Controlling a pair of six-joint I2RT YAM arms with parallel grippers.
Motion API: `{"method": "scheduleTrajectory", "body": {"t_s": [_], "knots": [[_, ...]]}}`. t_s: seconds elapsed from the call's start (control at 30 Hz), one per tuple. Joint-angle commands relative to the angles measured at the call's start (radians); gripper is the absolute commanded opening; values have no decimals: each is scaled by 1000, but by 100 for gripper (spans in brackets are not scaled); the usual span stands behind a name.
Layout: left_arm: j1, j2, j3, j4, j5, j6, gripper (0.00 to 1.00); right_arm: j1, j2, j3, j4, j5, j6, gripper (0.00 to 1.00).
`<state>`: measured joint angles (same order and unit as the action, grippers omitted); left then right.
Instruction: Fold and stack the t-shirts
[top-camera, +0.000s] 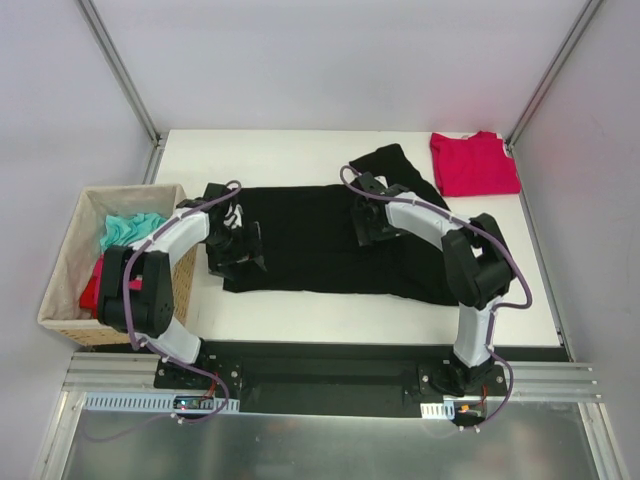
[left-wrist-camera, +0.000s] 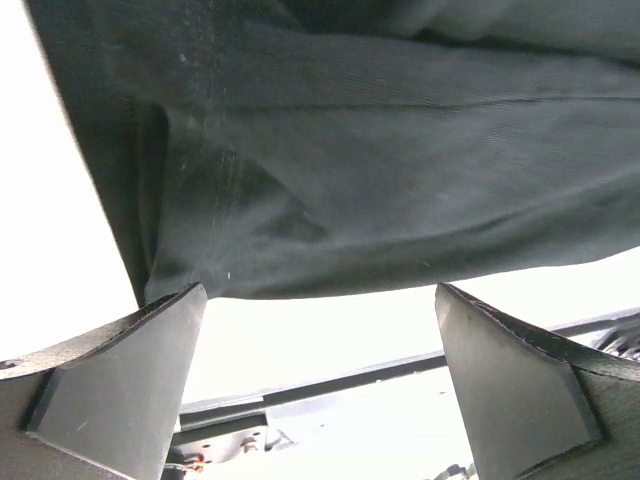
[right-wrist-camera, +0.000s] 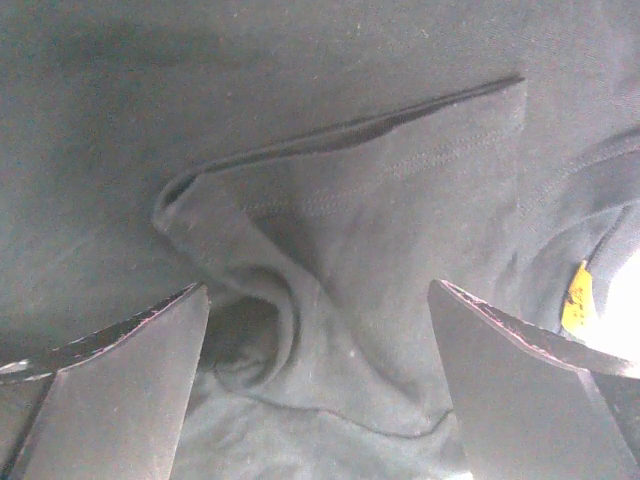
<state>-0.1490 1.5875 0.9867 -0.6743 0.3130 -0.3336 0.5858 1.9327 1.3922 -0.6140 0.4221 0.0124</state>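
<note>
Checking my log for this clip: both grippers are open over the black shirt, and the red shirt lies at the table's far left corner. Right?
Not quite. The top view shows the red shirt at the far right corner of the table, not the left. The rest holds: the left gripper and right gripper are both open over the black shirt.

We cannot read the yellow tag (right-wrist-camera: 577, 296) right of the right gripper (right-wrist-camera: 318, 290); the black t-shirt (right-wrist-camera: 300, 150) overruns every edge.
</note>
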Motion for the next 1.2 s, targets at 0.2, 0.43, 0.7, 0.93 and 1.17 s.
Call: {"method": "scheduleTrajectory", "body": {"t_s": [0.2,0.43,0.7,0.93,1.17], "knots": [[16,-103,127,-50,-123,-13,99,23,-303,-142,-46,122,29,96],[17,-73,92,-36,-153,-22,99,-61,-367,-334,-32,146,90,95],[43,-101,90,-36,-178,-24,99,-127,-322,-364,-21,101,121,92],[51,-107,75,-30,-190,-19,99,-216,-298,-378,-16,66,123,81],[51,-93,49,-10,-172,-18,99,-239,-278,-374,-6,30,126,48]]}}
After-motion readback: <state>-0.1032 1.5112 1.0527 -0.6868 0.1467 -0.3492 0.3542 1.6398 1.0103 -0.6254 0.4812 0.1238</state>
